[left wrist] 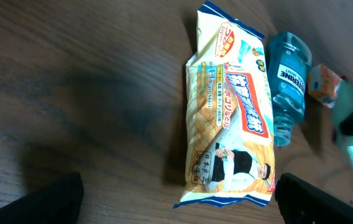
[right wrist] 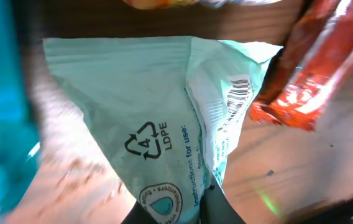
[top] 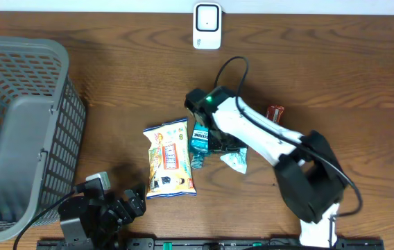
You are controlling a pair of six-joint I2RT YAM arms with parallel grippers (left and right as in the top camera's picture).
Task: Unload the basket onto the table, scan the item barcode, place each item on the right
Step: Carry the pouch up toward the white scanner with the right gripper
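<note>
My right gripper (right wrist: 189,210) is shut on the lower end of a mint-green plastic packet (right wrist: 158,118). The packet's back faces the wrist camera, with its barcode (right wrist: 238,94) showing on the centre seam. From overhead, that gripper (top: 228,147) sits mid-table with the green packet (top: 236,161) just below it. The white scanner (top: 207,26) stands at the table's far edge. My left gripper (left wrist: 176,208) is open and empty, hovering just short of a yellow snack bag (left wrist: 229,118); in the overhead view it (top: 124,205) is near the front left.
A blue mouthwash bottle (top: 199,141) lies between the snack bag (top: 170,158) and my right gripper. A red wrapper (top: 275,111) lies to the right of the arm. A large grey mesh basket (top: 23,132) fills the left side.
</note>
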